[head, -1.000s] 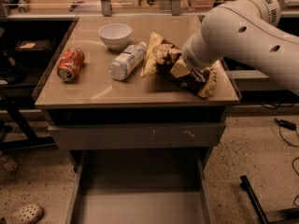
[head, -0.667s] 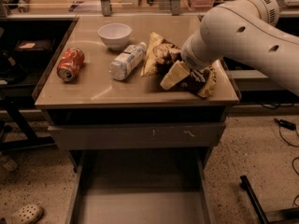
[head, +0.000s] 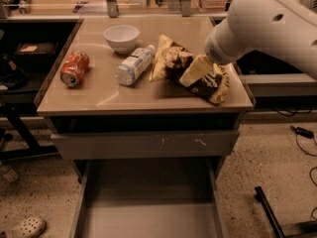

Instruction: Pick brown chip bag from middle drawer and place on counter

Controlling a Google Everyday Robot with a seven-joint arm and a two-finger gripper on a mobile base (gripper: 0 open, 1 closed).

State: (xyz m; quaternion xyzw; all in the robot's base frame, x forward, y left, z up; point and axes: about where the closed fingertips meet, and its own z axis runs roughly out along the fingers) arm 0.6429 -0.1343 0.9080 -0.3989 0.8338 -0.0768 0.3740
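The brown chip bag [head: 171, 59] lies flat on the beige counter [head: 99, 97], right of centre, with its pale yellow ends toward the back and the front right. My gripper [head: 197, 74] hangs from the big white arm at the upper right, just over the middle of the bag. One pale finger [head: 194, 69] shows, slanting down to the left; the gripper looks open and holds nothing. The middle drawer [head: 148, 217] is pulled out below the counter, and its grey floor is bare.
On the counter left of the bag lie a plastic bottle [head: 133, 65] and a crushed orange soda can [head: 74, 68], with a white bowl [head: 121, 36] behind. A shut grey drawer front [head: 143, 144] sits above the drawer. A sandal [head: 27, 227] and cables [head: 302, 132] lie on the floor.
The gripper has risen slightly off the bag and its pale finger is still in view. The bag stays on the counter.
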